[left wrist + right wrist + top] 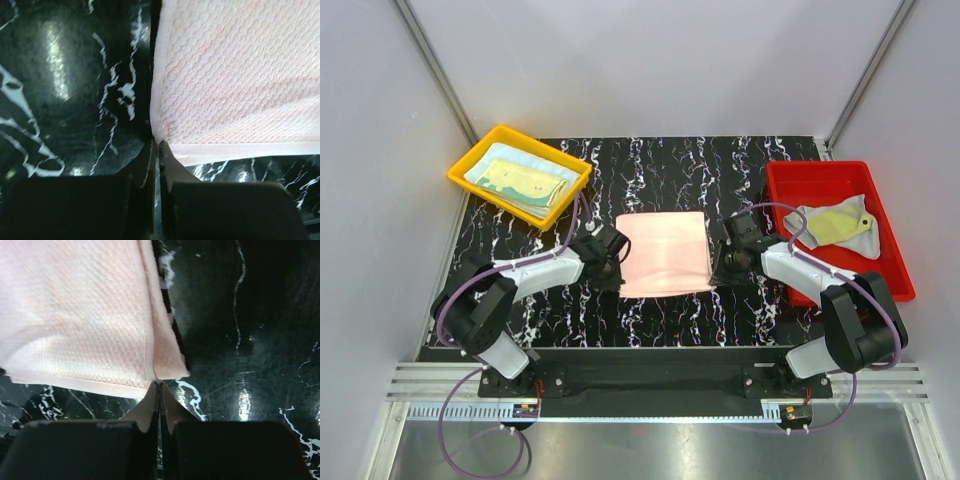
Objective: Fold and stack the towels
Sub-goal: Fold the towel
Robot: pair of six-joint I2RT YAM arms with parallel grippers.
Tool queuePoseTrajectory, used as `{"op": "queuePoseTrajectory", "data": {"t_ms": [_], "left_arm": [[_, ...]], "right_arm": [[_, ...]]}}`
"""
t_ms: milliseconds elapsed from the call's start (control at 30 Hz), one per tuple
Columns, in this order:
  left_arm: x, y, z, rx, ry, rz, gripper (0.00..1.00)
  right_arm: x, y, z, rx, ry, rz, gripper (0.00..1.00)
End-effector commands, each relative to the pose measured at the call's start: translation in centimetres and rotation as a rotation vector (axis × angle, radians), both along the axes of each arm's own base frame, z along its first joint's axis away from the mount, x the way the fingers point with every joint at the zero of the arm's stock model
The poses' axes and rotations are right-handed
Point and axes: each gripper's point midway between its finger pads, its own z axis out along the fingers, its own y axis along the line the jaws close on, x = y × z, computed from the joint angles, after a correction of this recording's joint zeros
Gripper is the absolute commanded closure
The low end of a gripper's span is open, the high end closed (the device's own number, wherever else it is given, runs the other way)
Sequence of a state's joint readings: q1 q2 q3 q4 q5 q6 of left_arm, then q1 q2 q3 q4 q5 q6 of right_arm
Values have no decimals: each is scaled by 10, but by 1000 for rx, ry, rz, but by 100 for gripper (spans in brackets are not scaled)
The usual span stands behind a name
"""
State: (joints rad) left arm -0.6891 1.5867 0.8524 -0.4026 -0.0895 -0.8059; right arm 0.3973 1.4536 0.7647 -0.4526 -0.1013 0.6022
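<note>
Top external view shows a black marbled worktop (650, 170), its near edge partly covered by both arms. A yellow tray (472, 156) at far left holds folded towels (520, 180). A red tray (820, 185) at right holds one rumpled towel (837, 225). A pink towel (663, 253) lies flat at centre. Both arms reach inward and low, hiding their fingertips from above. The close wrist views are fairly sharp. The left gripper (156, 148), pressed together, pinches the pink towel's near left corner. The right gripper (160, 388) pinches its near right corner likewise.
</note>
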Motion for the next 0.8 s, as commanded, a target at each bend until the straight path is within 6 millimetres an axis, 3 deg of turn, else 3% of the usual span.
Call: {"op": "queuePoseTrajectory", "data": {"t_ms": [0,67,267,367,467,500,567,600,633,667,700,733,767], "left_arm": [[-1,24,21,118,-21,-13,100],[3,20,32,109,-38,-27,100],[6,17,41,106,-46,-54,97],[6,14,46,95,-54,-66,100],[12,12,53,85,-71,-73,100],[15,10,56,84,-82,-81,100],[32,4,72,46,-118,-76,100],[37,1,72,34,-106,-85,100],[58,0,92,10,-151,-71,100],[67,0,98,6,-158,-68,100],[78,-4,102,-6,-163,-91,100],[93,-1,110,-19,-179,-81,100],[114,-10,137,-58,-239,-87,100]], "right_arm": [[13,5,32,0,-72,30,100],[19,6,38,2,-86,30,100],[29,8,43,-4,-98,32,100],[35,9,46,-13,-112,38,100],[47,9,46,-40,-124,46,100],[58,11,56,-42,-154,49,100],[75,9,57,-76,-175,70,100],[94,11,74,-72,-224,68,100],[105,11,79,-76,-240,71,100],[115,11,77,-92,-238,88,100],[139,10,99,-84,-298,74,100],[150,10,106,-83,-320,79,100],[161,10,105,-88,-322,94,100]]}}
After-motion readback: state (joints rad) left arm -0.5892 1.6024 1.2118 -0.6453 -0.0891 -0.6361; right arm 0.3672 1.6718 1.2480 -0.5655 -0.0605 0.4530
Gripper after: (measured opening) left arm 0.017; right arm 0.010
